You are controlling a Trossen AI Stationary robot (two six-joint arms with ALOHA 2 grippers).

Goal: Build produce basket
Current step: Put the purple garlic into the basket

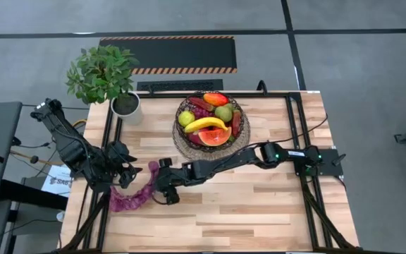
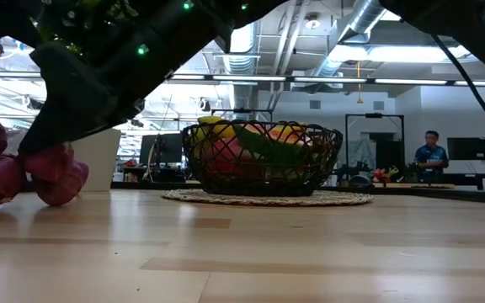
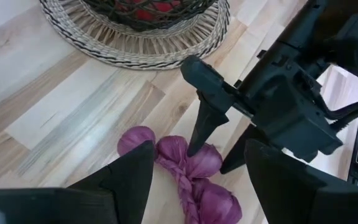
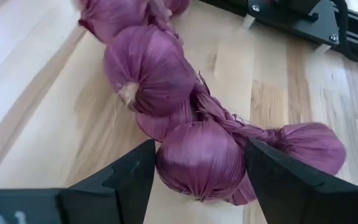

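In the high view, the basket is seen at about 12 o'clock on the tabletop, holding a banana, a watermelon slice, a green apple and other produce. A purple string of bulbs lies at about 8 o'clock, at the tabletop's left edge. The left claw is placed just beside its upper end, and the right claw is brought to its right side. A potted plant stands at 11 o'clock.

In the low view, the basket is shown on its wicker mat, with the purple bulbs at 9 o'clock beneath a dark arm.

In the left wrist view, the left claw is held wide above the purple string, while the right claw is spread over it.

In the right wrist view, the right claw is opened wide around one bulb of the purple string.
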